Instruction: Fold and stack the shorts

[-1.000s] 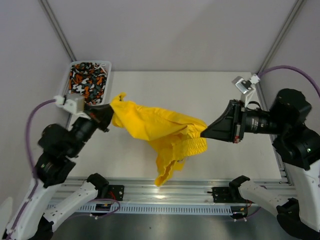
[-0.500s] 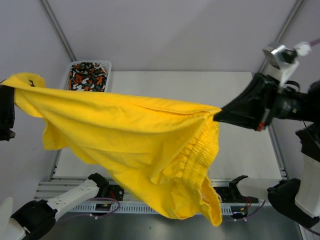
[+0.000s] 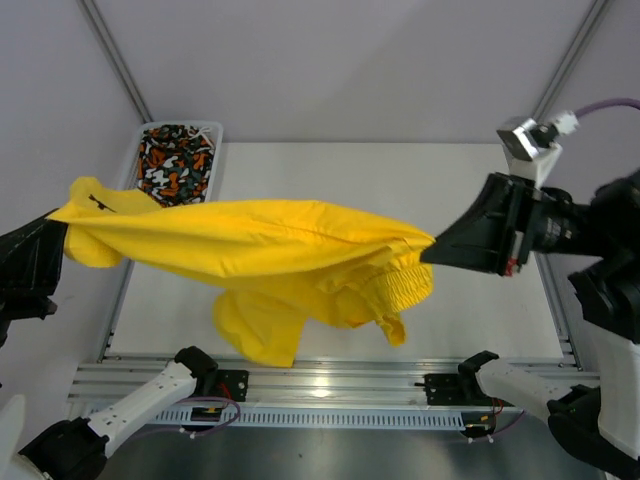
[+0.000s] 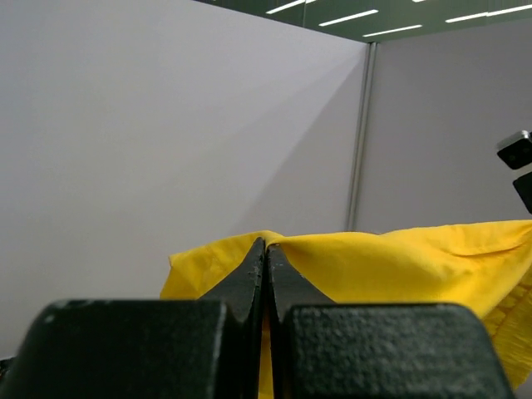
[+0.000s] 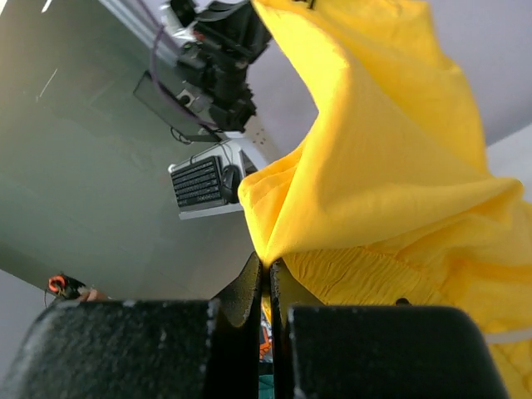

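Note:
The yellow shorts [image 3: 270, 250] hang stretched in the air between both grippers, above the table. My left gripper [image 3: 62, 225] is shut on their left corner at the far left; in the left wrist view the fabric [image 4: 391, 262] spreads from the closed tips [image 4: 267, 245]. My right gripper [image 3: 428, 248] is shut on the gathered waistband end at the right; the right wrist view shows cloth [image 5: 374, 166] pinched at the tips [image 5: 264, 264]. A loose flap [image 3: 260, 335] droops toward the front edge. The patterned shorts [image 3: 175, 160] lie in the white basket [image 3: 212, 130] at the back left.
The white tabletop [image 3: 400, 180] lies under the shorts. A metal rail [image 3: 330, 385] with the arm bases runs along the front edge. Frame posts [image 3: 115, 55] stand at the back corners. Grey walls surround the cell.
Both grippers lifted and pulled apart, spreading the yellow shorts wide. Since half a second ago the shorts have dropped lower and the hanging part has swung back toward the table.

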